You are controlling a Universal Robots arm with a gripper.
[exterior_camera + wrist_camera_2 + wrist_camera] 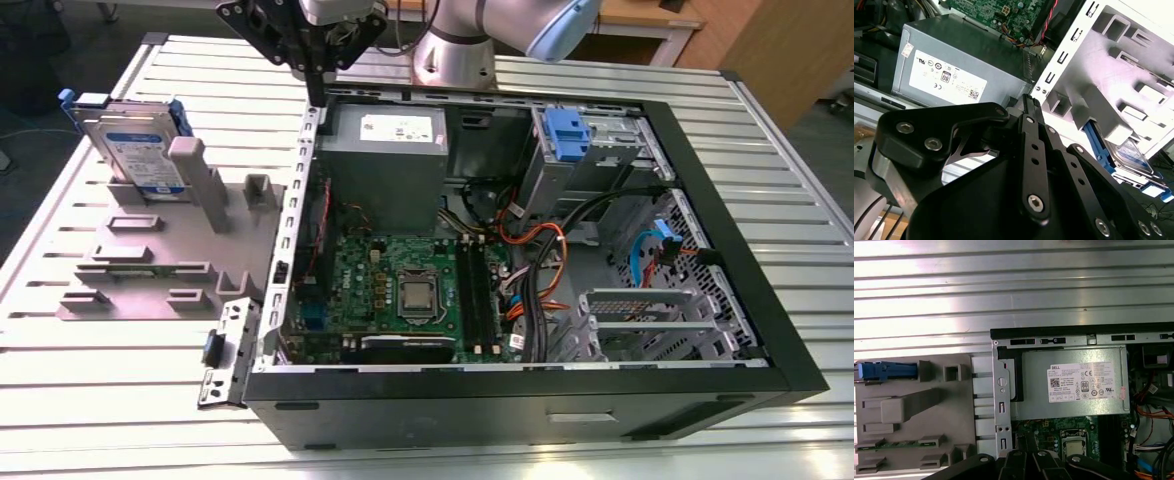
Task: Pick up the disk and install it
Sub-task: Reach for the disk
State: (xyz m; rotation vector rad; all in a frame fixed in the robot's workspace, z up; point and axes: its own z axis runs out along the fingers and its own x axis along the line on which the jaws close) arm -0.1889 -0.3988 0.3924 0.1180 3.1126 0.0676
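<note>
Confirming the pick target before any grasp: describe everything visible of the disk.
The disk is a flat silver metal drive with a white-and-blue label, edged by a blue plastic carrier frame. It stands roughly upright on edge in the grey fixture, to the exterior view's left of the computer case. The claw is apart from it.

I count one disk [134, 150] and one grey holder [134, 255] with several slots. I see one slatted table [107, 400] and one open computer case [507, 400]. Inside the case I count one grey power supply box [387, 160], one green circuit board [360, 280], one processor [416, 296] and one blue latch piece [566, 135]. I have one arm [461, 45] and one gripper [318, 95]. The cables are too tangled for me to number.
</note>
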